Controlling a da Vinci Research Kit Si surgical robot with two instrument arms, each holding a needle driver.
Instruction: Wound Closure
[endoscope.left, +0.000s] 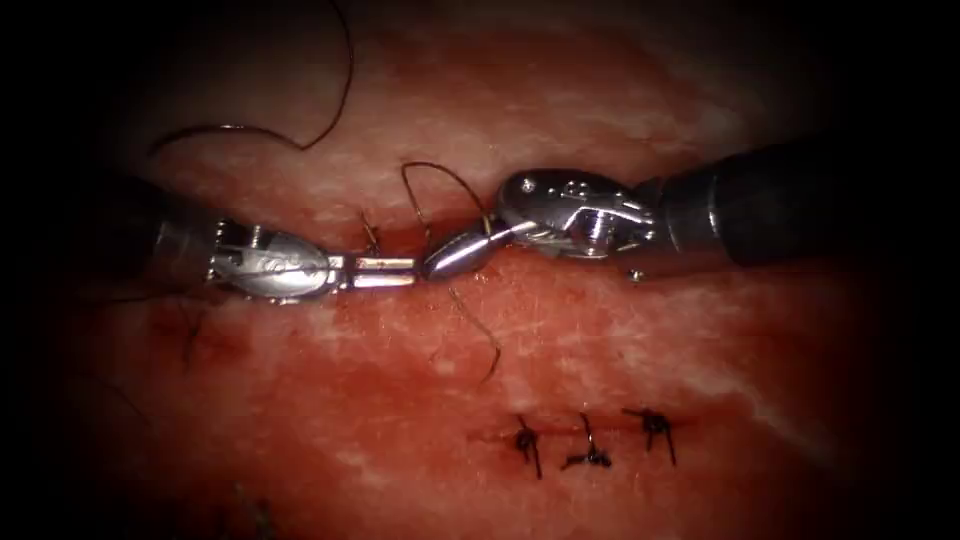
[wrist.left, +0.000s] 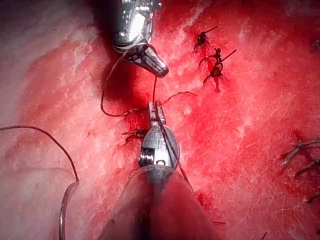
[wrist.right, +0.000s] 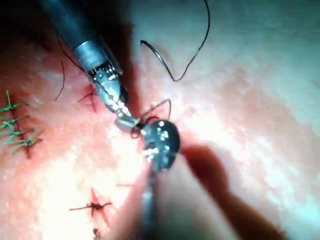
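Observation:
My left tool (endoscope.left: 412, 272) lies along the cut (endoscope.left: 330, 240) from the left, jaws shut on the thread (endoscope.left: 432, 170) at their tips (wrist.left: 154, 106). Tip to tip with it is my right tool (endoscope.left: 432, 265), jaws shut and holding nothing, with a loop of thread round its neck (wrist.left: 131, 50). A short free thread end (endoscope.left: 480, 335) trails over the near tissue. The curved needle (endoscope.left: 230, 127) lies loose on the far left tissue, outside it and held by neither tool, also seen from the left wrist (wrist.left: 64, 210). Its thread runs on upward.
A tied stitch with cut ends (endoscope.left: 369, 233) sits on the cut by the left jaws. Three finished knots (endoscope.left: 590, 455) close a second cut nearer the front. Red fluid wets the tissue (endoscope.left: 620, 340) around both tools. More old stitches (wrist.right: 17, 125) show in the right wrist view.

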